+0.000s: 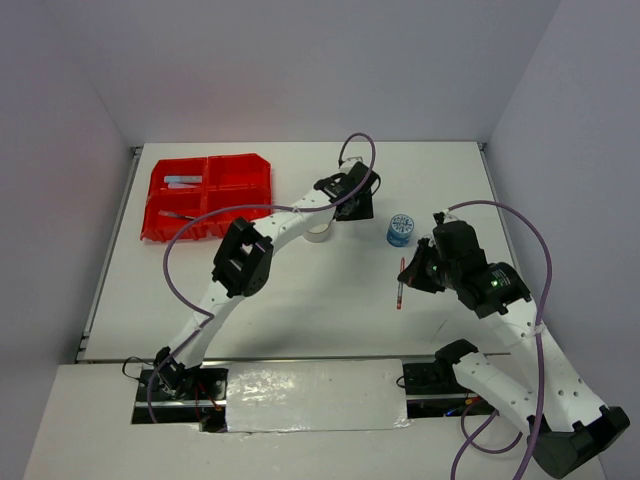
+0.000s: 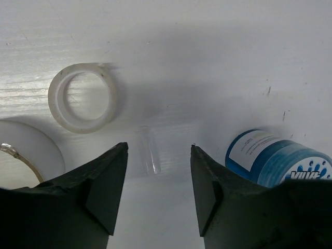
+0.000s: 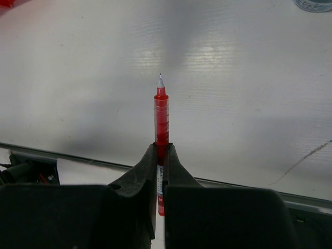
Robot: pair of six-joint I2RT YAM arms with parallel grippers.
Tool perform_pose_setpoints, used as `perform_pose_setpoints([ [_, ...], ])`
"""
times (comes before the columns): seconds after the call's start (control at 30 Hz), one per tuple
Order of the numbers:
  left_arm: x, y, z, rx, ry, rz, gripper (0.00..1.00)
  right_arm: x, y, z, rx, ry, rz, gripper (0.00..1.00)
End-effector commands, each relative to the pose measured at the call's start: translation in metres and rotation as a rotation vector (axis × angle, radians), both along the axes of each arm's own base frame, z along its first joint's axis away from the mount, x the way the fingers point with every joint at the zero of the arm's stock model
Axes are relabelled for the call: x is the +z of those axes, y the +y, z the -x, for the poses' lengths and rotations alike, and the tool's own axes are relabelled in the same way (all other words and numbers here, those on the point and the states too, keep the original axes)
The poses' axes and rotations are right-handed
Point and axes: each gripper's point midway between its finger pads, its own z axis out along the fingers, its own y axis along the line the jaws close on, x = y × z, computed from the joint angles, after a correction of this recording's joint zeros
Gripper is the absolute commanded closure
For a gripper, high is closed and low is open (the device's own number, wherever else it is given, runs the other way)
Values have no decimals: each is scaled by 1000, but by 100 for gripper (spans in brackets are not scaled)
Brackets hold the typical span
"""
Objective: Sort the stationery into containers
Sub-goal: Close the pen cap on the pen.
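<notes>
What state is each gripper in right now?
left gripper: open, holding nothing.
right gripper: shut on the red pen.

A glossy sheet (image 1: 315,395), perhaps plastic, borders the white table (image 1: 300,310)

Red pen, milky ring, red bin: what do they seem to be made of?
Red pen: glossy, see-through red plastic, with a small tip that looks like metal.
Ring: probably a roll of tape, or else plastic; it is milky white and semi-translucent, with a dull surface.
Red bin: most likely moulded plastic, judging by its bright, even colour and the thin dividing walls.
</notes>
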Motion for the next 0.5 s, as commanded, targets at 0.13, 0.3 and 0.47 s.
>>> perform_pose_setpoints([
  [0.13, -26, -2, 1, 19, -17, -80, 41, 5, 4, -3, 37, -49, -15, 100],
  [0.3, -39, -3, 3, 18, -2, -93, 41, 4, 5, -2, 54, -47, -7, 100],
  [0.47, -53, 2, 8, 33, 22, -125, 44, 4, 6, -2, 70, -49, -3, 100],
])
